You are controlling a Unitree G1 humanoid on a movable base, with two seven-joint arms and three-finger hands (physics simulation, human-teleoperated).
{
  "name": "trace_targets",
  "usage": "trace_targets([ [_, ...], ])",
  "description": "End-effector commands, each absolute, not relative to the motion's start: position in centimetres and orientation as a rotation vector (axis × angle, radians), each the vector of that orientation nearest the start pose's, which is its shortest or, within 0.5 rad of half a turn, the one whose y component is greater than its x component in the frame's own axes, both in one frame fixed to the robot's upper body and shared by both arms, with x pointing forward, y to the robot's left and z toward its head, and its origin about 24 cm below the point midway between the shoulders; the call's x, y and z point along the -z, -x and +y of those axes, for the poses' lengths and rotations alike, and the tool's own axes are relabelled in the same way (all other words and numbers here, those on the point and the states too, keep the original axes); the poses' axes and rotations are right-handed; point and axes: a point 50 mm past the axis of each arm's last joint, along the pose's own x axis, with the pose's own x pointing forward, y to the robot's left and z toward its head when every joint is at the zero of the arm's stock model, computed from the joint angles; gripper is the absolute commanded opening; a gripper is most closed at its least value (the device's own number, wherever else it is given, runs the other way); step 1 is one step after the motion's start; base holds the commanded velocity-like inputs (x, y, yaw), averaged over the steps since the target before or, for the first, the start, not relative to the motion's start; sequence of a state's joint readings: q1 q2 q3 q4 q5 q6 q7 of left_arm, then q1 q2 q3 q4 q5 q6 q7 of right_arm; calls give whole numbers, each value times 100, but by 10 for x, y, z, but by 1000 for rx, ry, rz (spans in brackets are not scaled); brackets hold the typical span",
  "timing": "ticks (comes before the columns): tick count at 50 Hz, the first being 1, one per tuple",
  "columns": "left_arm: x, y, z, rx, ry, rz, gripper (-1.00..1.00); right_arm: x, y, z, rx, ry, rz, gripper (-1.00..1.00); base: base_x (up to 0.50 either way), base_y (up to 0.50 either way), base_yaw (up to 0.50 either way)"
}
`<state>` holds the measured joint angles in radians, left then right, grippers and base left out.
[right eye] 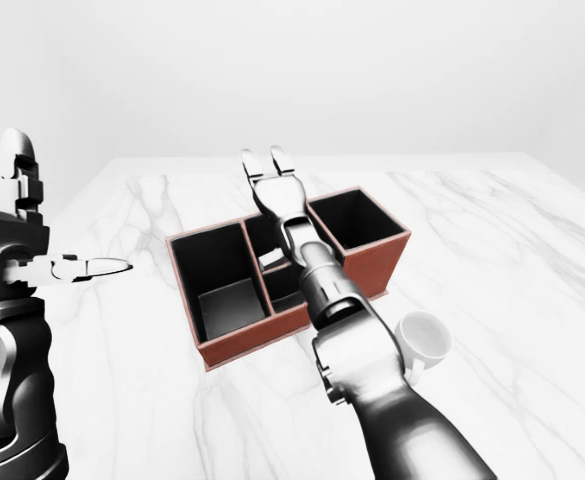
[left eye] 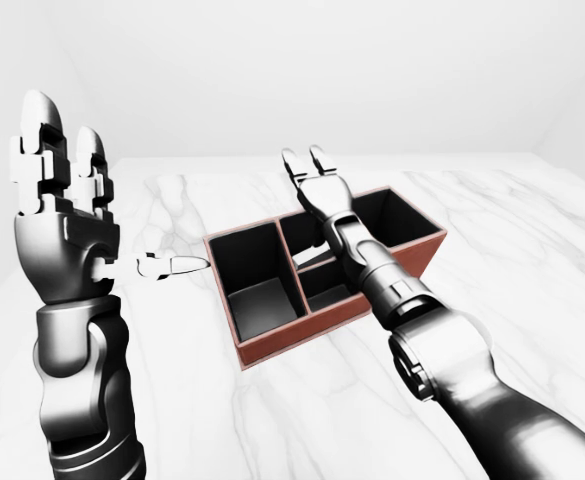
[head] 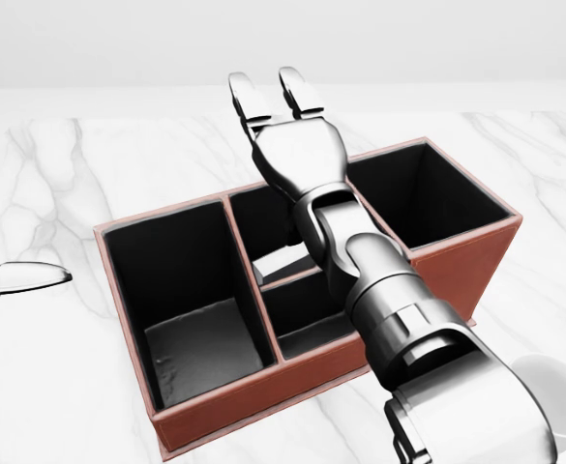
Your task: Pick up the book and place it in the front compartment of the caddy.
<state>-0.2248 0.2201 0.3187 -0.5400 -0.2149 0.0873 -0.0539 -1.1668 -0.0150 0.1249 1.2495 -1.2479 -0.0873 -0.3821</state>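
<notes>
The brown caddy (head: 457, 275) with black-lined compartments stands on the marble table. The book (head: 279, 262), a pale grey slab, leans inside the upper of the two small middle compartments, partly hidden by my right forearm. My right hand (head: 266, 87) hovers above that compartment's far wall, fingers stretched straight and open, holding nothing. My left hand (left eye: 72, 150) is raised at the left of the left-eye view, well away from the caddy, fingers upright and open; only its thumb tip (head: 26, 277) shows in the head view.
A white mug (right eye: 423, 340) stands on the table to the right of the caddy, close to my right arm. The caddy's large left compartment (head: 200, 338) and large right compartment (head: 423, 198) hold nothing. White marble table (head: 60, 387) extends on all sides.
</notes>
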Motion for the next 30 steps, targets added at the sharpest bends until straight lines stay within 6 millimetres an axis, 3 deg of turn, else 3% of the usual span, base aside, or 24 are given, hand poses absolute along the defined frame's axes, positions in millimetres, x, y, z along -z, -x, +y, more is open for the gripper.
trace_targets([
  [1, -223, -235, 217, -91, -65, -719, 100, -166, -410, -53, -60, 1378, -424, 100, 0, 0, 0],
  [16, -224, -233, 216, -88, -65, -729, 100, -200, -406, -64, -49, 1143, -451, 100, 0, 0, 0],
  [27, -227, -230, 215, -87, -64, -742, 100, -229, -376, -70, -90, 983, -586, 100, 0, 0, 0],
  [30, -225, -230, 215, -84, -65, -738, 100, -244, -358, -73, -110, 937, -661, 100, 0, 0, 0],
])
